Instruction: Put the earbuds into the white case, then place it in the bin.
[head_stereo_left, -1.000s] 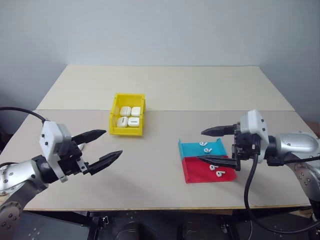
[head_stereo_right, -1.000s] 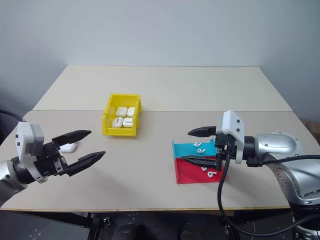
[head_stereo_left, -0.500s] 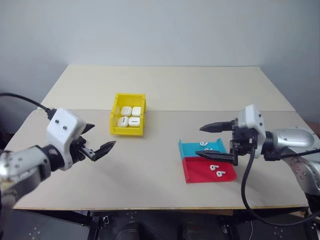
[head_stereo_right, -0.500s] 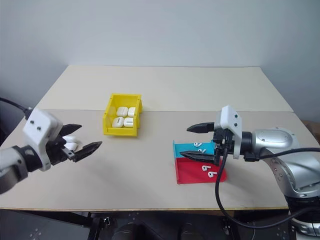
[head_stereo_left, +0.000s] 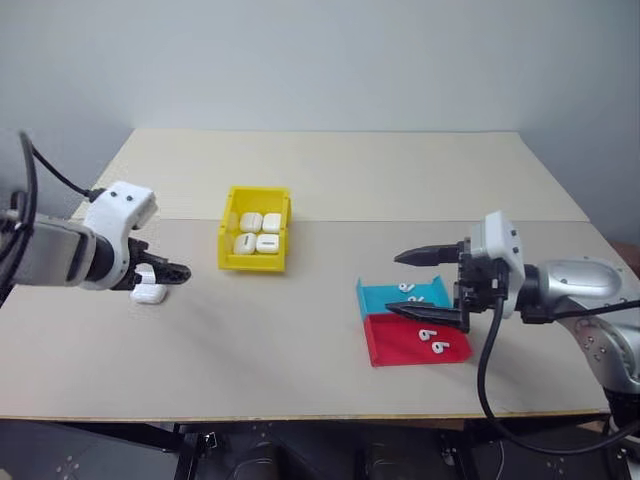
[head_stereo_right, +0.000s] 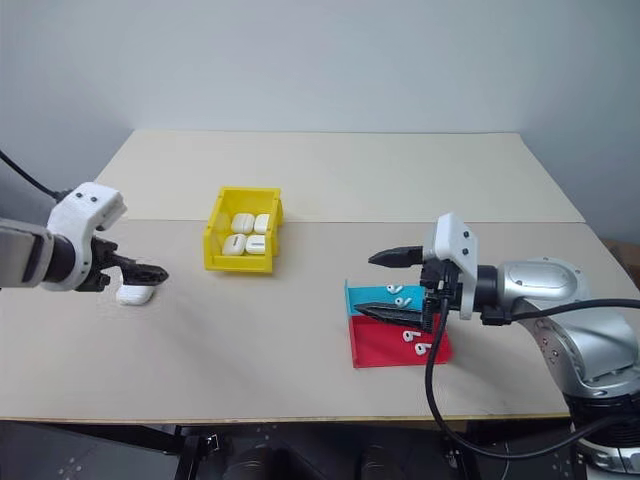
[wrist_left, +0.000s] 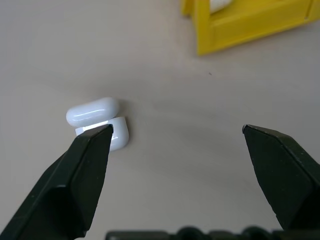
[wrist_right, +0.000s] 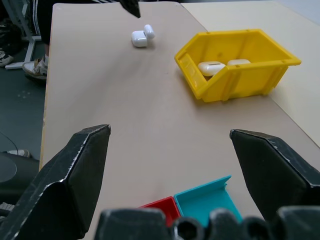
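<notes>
We see the yellow bin (head_stereo_left: 256, 241) on the table (head_stereo_left: 330, 170) holding 4 closed white cases in 2 rows. The tray (head_stereo_left: 413, 333) has a cyan half with 2 earbuds (head_stereo_left: 406, 288) and a red half with 2 more. The white case (head_stereo_left: 150, 292) lies on the bare table left of the bin, lid flipped open. The left gripper (wrist_left: 175, 137) hovers over it, fingers spread wide, one fingertip just beside the case, nothing held. The right gripper (head_stereo_left: 412, 284) hangs above the tray, fingers apart, empty. The left wrist view shows the case's open hinge and glossy rounded lid. In the right wrist view the bin's sloped front wall hides 2 of its cases.
</notes>
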